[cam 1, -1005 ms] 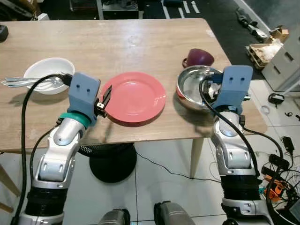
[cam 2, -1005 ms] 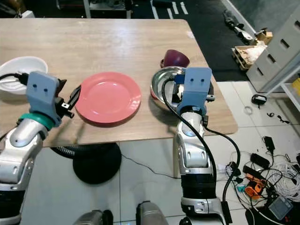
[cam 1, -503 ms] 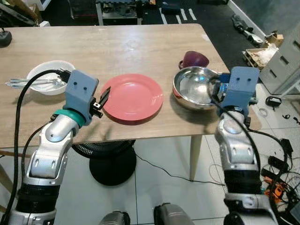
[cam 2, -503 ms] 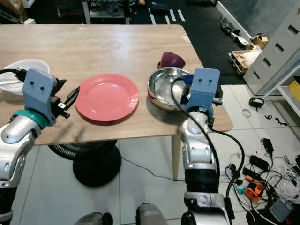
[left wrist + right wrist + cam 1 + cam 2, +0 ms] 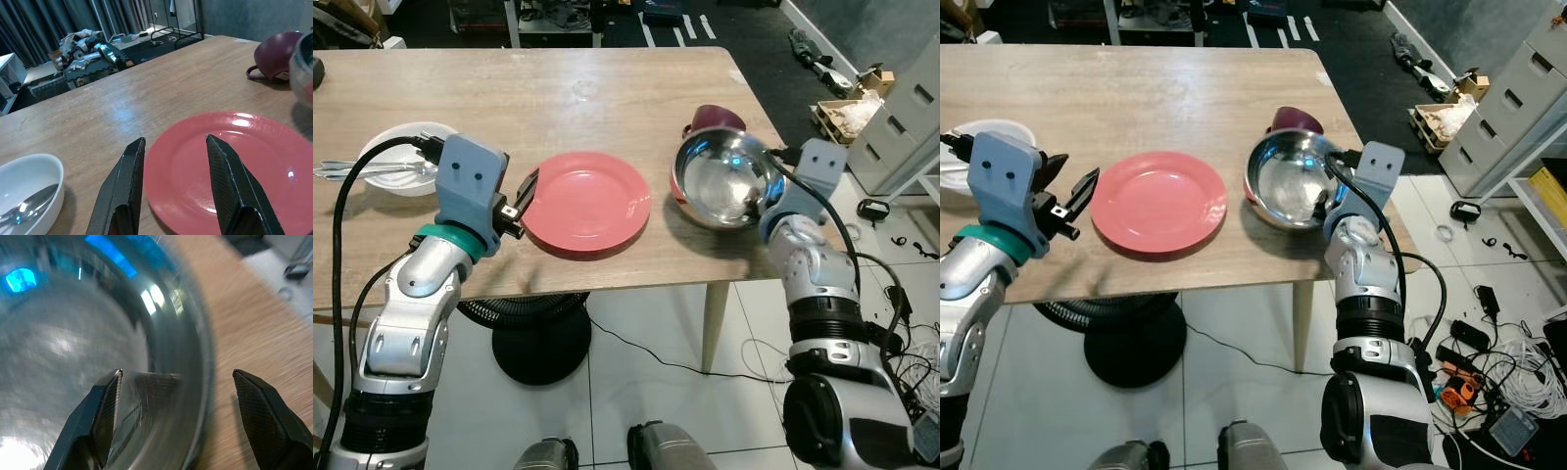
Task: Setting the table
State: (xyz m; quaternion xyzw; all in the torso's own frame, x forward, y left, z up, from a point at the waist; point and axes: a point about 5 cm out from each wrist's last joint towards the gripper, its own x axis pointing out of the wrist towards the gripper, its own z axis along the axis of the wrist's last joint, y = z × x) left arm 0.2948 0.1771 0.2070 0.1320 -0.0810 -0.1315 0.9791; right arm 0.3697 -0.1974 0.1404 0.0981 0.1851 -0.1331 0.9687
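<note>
A red plate (image 5: pixel 587 201) lies near the front edge of the wooden table (image 5: pixel 558 88). My left gripper (image 5: pixel 176 142) hovers open at the plate's left rim, nothing between its fingers. To the right of the plate stands a shiny steel bowl (image 5: pixel 724 181), with a maroon cup (image 5: pixel 713 117) just behind it. My right gripper (image 5: pixel 178 377) is open and straddles the bowl's right rim, one finger inside the bowl and one outside. A white bowl (image 5: pixel 406 168) holding spoons sits at the left.
The table's right edge runs just beyond the steel bowl. Cables (image 5: pixel 901 343) lie on the tiled floor to the right, and a grey drawer unit (image 5: pixel 901 108) stands beside them. A round black base (image 5: pixel 538 343) stands under the table.
The camera has shifted. My right arm has swung out to the right, and its gripper now meets the steel bowl from its right side. The left gripper stays by the plate.
</note>
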